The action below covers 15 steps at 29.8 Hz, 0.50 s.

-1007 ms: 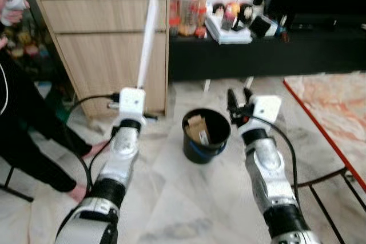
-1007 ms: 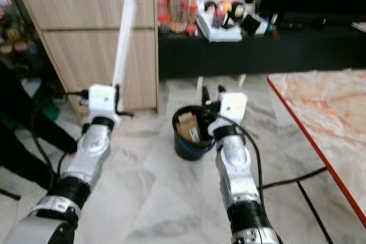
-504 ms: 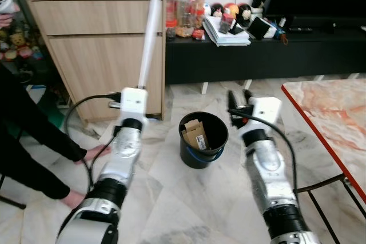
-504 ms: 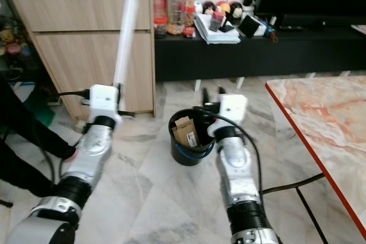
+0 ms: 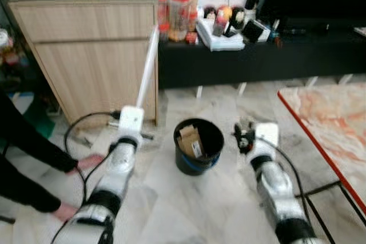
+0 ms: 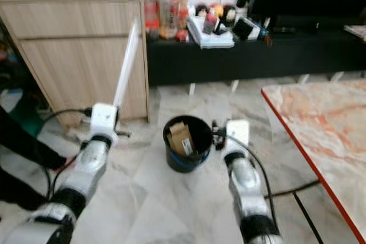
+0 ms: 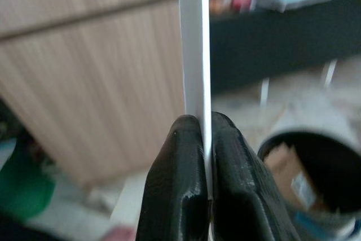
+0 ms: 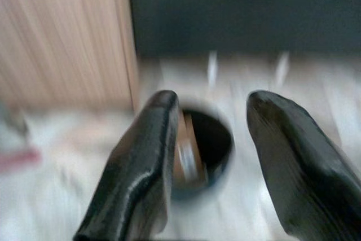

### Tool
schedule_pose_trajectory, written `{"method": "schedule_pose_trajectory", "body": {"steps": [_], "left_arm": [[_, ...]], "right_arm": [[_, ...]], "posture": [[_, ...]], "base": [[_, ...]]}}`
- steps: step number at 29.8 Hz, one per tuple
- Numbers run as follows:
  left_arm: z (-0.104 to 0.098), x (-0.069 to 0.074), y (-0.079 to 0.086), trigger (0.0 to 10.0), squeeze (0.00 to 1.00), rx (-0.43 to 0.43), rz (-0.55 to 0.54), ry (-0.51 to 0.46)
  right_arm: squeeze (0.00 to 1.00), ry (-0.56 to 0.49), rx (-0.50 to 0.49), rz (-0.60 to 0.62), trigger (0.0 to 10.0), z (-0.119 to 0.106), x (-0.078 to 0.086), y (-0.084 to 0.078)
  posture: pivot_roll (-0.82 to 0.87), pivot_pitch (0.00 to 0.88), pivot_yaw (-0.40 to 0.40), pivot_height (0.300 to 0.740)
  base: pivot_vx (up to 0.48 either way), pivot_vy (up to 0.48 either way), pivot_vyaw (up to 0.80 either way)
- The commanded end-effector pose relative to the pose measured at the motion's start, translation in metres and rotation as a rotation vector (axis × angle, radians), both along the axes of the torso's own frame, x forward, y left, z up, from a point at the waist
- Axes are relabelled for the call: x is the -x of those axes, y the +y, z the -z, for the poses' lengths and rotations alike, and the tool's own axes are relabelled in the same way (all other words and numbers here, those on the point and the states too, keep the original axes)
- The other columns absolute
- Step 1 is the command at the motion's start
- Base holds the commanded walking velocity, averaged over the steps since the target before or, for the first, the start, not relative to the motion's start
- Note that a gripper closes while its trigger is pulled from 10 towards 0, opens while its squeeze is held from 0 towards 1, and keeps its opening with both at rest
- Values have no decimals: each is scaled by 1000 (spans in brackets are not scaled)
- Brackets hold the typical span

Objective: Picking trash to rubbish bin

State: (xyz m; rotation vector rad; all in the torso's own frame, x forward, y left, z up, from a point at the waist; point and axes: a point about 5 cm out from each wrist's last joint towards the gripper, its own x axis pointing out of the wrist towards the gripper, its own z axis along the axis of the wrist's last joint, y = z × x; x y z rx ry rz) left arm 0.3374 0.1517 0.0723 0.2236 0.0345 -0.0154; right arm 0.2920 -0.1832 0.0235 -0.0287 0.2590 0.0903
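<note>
**White strip held upright beside the bin**

The left gripper (image 7: 194, 156) is clamped on a long white strip (image 5: 147, 67), its two black fingers (image 7: 175, 184) pressed flat against either face of it. The strip rises from the gripper, tilted slightly toward the robot's right, in front of a wooden cabinet (image 5: 91, 55). The left gripper sits to the left of a black bin (image 5: 198, 145) that stands on the pale marble floor (image 5: 189, 210).

The right gripper (image 8: 206, 156) has its fingers spread wide with nothing between them. It hangs just to the right of the bin, near its rim, and its wrist view looks past the fingers at the bin's open mouth. That view is blurred.

Inside the bin lies a piece of brown cardboard (image 5: 190, 139) with a small white label; it leans against the inner wall.

At the far left, a person's bare feet rest on the floor near the left arm, with dark trouser legs above them. Behind the bin runs a low black shelf (image 5: 257, 55) crowded with jars (image 5: 178, 8), books and small items. A table (image 5: 337, 124) with a red edge and a marbled top stands to the right.
</note>
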Motion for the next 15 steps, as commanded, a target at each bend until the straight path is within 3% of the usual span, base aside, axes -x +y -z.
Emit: {"method": "schedule_pose_trajectory", "body": {"steps": [1, 6, 8, 15], "left_arm": [[24, 12, -5, 10000, 0, -32, 29, 105], [46, 25, 5, 10000, 0, -30, 3, 222], [62, 36, 13, 10000, 0, -12, -17, 314], [90, 61, 24, 10000, 0, 9, -63, 473]], "right_arm": [[0, 143, 8, 34, 10000, 29, 24, -17], [0, 282, 47, 59, 10000, 52, 46, -28], [0, 357, 52, 112, 10000, 63, 60, -38], [0, 466, 43, 138, 10000, 79, 79, -40]], "posture": [[58, 60, -72, 740], [58, 55, -70, 740], [61, 49, -64, 740], [63, 33, -62, 740]], "base": [[334, 0, 0], [334, 0, 0], [336, 0, 0], [331, 0, 0]]}}
